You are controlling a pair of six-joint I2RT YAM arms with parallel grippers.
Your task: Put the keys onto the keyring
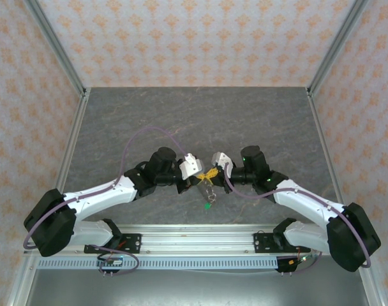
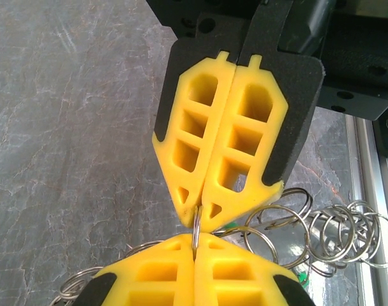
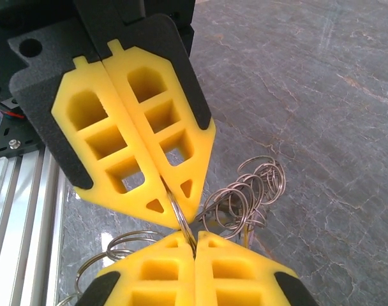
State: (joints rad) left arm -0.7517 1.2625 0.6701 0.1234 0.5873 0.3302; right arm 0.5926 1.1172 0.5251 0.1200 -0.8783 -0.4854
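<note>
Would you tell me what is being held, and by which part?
The left gripper and right gripper both pinch the keyring, jaws shut on its thin wire.

Keyring (image 1: 207,189), seemingly, between both claws (image 1: 205,174) (image 1: 213,173)

Under my left pincer (image 2: 195,243) and my right pincer (image 3: 195,248) lies a grey table (image 1: 194,121) that looks like stone, with thin pale lines in it. Behind both pincers, at the near edge, there is a silver metal rail (image 1: 194,234). Behind that is a white strip (image 1: 181,262) with many little slots. A small board (image 1: 111,261) with wires sits there, behind my left pincer. Far ahead and out to both sides stand walls (image 1: 194,38) with pale paper and orange flower shapes. Silver posts (image 1: 57,44) stand in the corners.
</note>
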